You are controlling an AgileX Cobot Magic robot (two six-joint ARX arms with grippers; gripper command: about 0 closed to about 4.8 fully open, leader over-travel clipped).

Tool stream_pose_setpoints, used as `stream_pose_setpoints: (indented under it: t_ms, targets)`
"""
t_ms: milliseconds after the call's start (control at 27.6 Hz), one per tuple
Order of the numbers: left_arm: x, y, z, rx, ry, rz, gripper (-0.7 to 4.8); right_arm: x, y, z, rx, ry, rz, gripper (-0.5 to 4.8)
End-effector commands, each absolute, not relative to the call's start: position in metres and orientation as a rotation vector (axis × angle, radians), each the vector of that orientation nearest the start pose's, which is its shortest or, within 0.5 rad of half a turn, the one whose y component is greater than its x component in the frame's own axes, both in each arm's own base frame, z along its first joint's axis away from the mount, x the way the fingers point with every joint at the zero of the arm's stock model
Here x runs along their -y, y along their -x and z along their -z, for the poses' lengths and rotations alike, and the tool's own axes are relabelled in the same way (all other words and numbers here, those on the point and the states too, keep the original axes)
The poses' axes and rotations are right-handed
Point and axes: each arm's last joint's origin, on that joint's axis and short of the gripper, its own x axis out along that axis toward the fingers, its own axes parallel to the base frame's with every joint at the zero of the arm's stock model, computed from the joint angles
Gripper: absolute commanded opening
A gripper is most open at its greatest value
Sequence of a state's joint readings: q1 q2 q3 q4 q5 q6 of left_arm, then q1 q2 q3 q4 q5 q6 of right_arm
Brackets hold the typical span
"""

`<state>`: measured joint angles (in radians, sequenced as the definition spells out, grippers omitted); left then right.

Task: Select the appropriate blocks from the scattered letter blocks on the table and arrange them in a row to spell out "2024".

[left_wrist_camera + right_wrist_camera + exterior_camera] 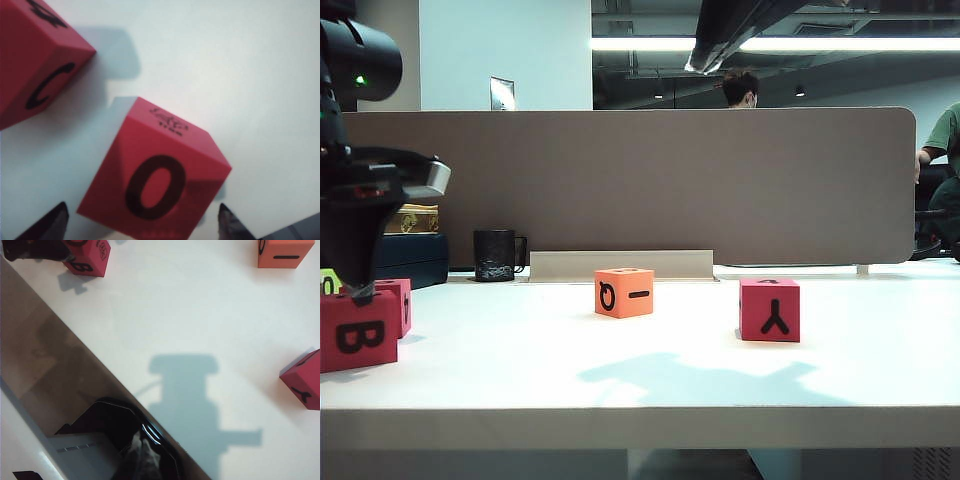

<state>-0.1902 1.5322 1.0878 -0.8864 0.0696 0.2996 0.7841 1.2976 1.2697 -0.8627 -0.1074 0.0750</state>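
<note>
My left gripper (pixel 141 227) is open, its two dark fingertips (pixel 50 225) standing wide on either side of a pinkish-red block (pixel 155 175) that shows an O, and touching neither side. In the exterior view that block (pixel 358 335) shows a B at the far left of the table (pixel 650 415), under the left gripper (pixel 360 292). A second red block (pixel 35 60) marked C sits close behind it (pixel 400 300). The orange block (pixel 624 292) is mid-table and another red block (pixel 770 310) stands to its right. My right gripper (pixel 142 460) is shut and holds nothing, hovering over the table's front edge.
A grey-brown divider panel (pixel 640 180) runs along the back of the table. A black mug (pixel 497 255) and a dark box (pixel 410 255) stand at the back left. A lime-green cube (pixel 328 282) peeks out behind the left blocks. A glossy black object (pixel 120 425) lies under the right gripper.
</note>
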Motion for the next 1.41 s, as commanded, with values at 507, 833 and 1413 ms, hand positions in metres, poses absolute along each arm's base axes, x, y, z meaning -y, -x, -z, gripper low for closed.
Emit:
stream_pose_setpoints:
  t_ms: [507, 833, 1413]
  targets:
    - [0.073, -0.280, -0.212, -1.284, -0.388, 0.488, 2.86, -0.185, -0.180, -0.341, -0.853, 0.230, -0.807, -0.05]
    - [0.100, -0.281, -0.215, -1.201, -0.271, 0.510, 2.76, -0.184, -0.180, -0.341, -0.855, 0.231, -0.806, -0.05]
    - [0.135, -0.300, -0.229, -0.953, 0.209, 0.262, 2.77, -0.183, -0.178, -0.338, -0.888, 0.243, -0.799, -0.05]
